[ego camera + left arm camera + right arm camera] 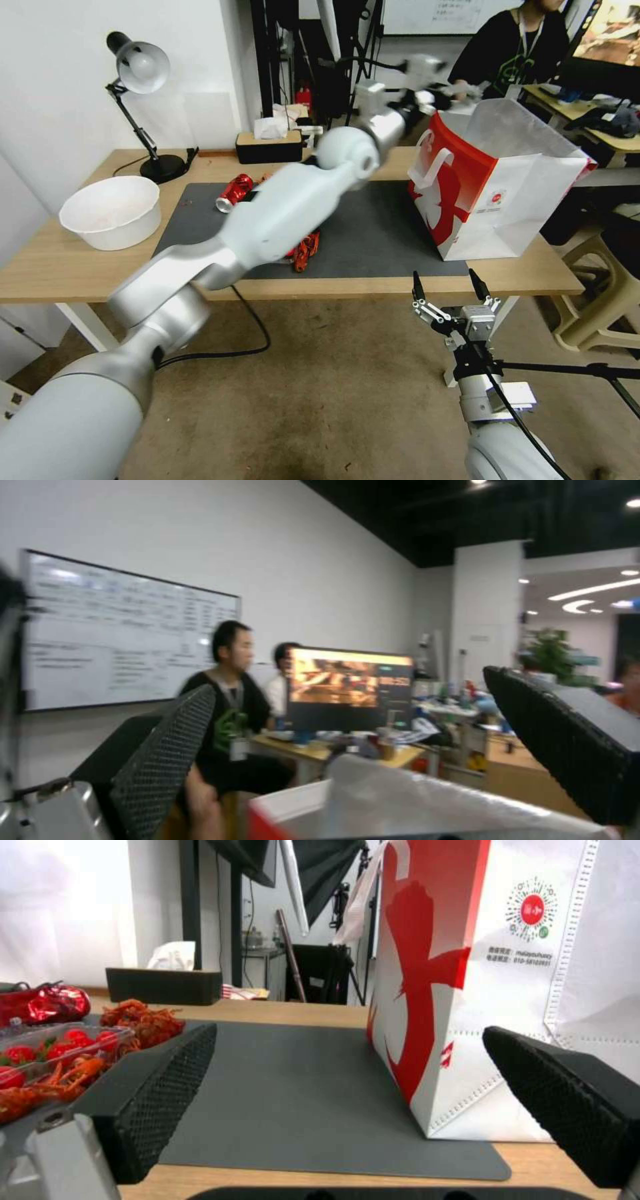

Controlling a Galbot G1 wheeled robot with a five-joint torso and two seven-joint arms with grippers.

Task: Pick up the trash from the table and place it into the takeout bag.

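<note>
Head view: left gripper [427, 73] reaching high over open mouth of boxy white paper takeout bag with red side panel [497, 193], blurred; jaw state hard telling here. Judgement: centre over opening, clear of rim, before any release. Dented red can [234, 192] lying on dark grey rectangular mat [373, 233] atop light-wood table [40, 267]. Shallow white bowl [112, 212] sitting left of mat. Right gripper [448, 288] waiting above table height at table's front edge, fingers spread.

Left wrist view: jaws standing wide, nothing between; bag rim [427, 805] showing beneath.

Right wrist view: jaws wide, empty, facing bag; red leftovers in clear tray [50, 1060] resting on mat.
</note>
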